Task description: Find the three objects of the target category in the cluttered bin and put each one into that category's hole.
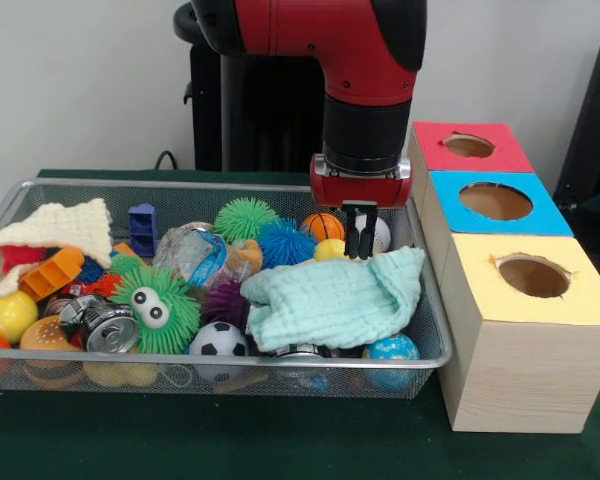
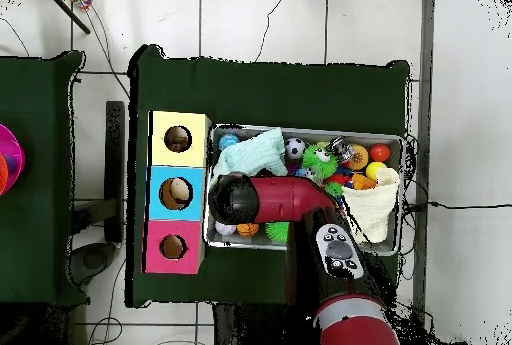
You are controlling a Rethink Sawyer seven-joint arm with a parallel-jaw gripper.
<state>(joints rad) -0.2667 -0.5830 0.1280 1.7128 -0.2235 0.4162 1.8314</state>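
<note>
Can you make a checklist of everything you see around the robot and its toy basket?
Surface: green cloth table.
Job's things: wire mesh bin full; yellow-topped hole open; no printed wrapper clearly seen.
Clutter: mint cloth, cream cloth, green spiky ball with eyes, soccer ball, can.
Gripper: gripper shut, tips just above the mint cloth.
Cables: black cables on floor.
Surroundings: blue-topped hole, red-topped hole.

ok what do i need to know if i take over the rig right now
Gripper: low over the mint cloth, at the box end of the bin; nothing hangs from it.
Wrappers: one crumpled plastic piece mid-bin may be one; no others show.
Yellow hole: nothing visible inside.
Done: no sign of any drop.
Left: probably all three; try under the cloths.
</note>
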